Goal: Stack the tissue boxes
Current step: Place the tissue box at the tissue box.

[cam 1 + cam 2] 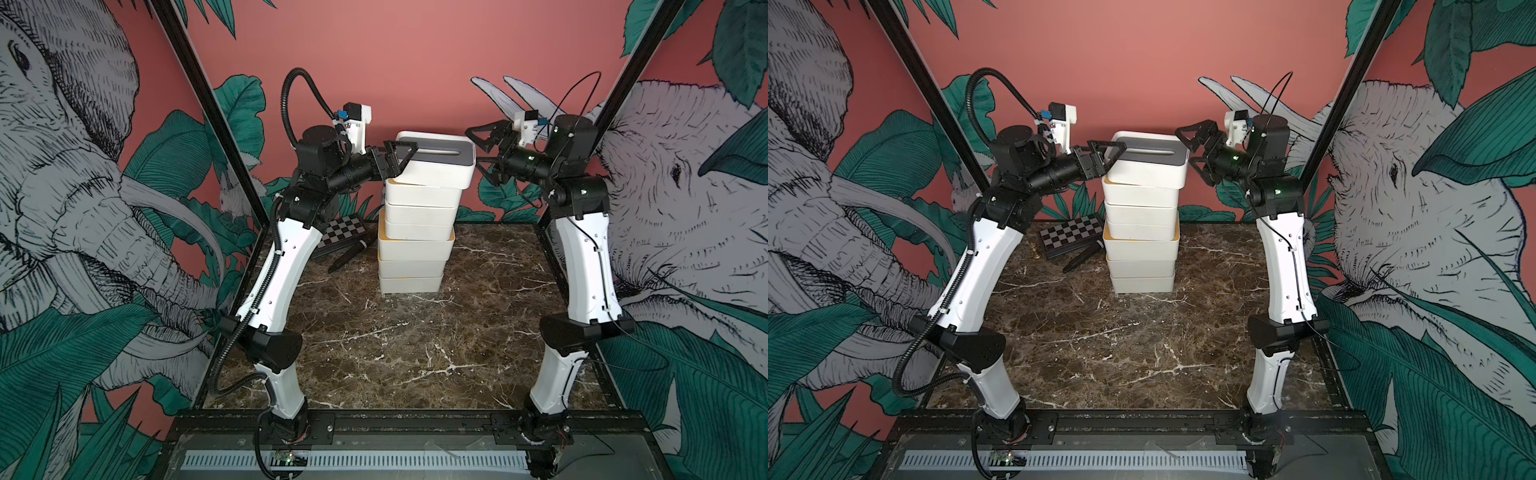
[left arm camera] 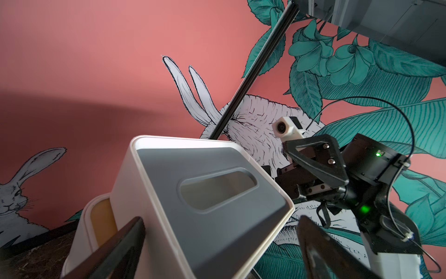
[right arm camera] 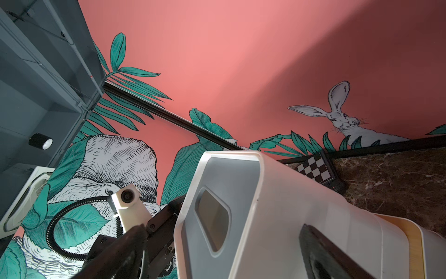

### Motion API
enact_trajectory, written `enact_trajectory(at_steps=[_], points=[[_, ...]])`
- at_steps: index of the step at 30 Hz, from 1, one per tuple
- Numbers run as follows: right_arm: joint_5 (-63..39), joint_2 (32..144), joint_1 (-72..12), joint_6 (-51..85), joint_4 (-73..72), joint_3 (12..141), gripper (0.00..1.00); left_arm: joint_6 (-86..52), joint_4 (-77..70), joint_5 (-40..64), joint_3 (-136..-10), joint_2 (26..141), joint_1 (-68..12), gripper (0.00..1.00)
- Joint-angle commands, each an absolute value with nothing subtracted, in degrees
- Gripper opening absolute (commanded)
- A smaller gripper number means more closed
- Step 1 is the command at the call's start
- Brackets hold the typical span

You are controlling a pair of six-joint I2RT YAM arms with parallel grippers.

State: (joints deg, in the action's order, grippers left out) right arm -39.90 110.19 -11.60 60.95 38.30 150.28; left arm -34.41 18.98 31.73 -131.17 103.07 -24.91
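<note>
Seven white rounded tissue boxes [image 1: 415, 249] stacked on the marble worktop [image 1: 395, 353], front half open; left end effector [image 1: 400, 160] and right end effector [image 1: 476, 151], released wide, flank the overhanging grey-lidded top box [image 1: 436, 168].

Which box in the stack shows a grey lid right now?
The topmost box, between the left gripper and right gripper. Lid edges showing lower in the stack are yellow.

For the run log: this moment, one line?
grey box: atop stack | left tool: open at its end | right tool: open at other end
</note>
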Motion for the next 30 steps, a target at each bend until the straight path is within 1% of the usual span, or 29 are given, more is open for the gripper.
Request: enact_trajectory(at_steps=[1,4,22,30], points=[[-40.79,110.2,-12.41,61.78,33.88,151.49,0.99,-36.1,16.09,33.07,-129.63,100.04,-24.61,0.99],[-40.86,110.51,-12.98,62.29,33.19,151.52,0.99,-35.97,15.44,32.52,-127.97,98.62,-24.61,1.0],[-39.9,111.24,-14.34,62.14,33.22,151.66,0.99,-36.16,15.84,32.28,-128.72,98.74,-24.61,1.0],[-37.91,111.13,-12.46,60.21,37.7,154.51,0.99,-35.44,19.92,28.05,-130.81,97.6,-23.36,1.0]])
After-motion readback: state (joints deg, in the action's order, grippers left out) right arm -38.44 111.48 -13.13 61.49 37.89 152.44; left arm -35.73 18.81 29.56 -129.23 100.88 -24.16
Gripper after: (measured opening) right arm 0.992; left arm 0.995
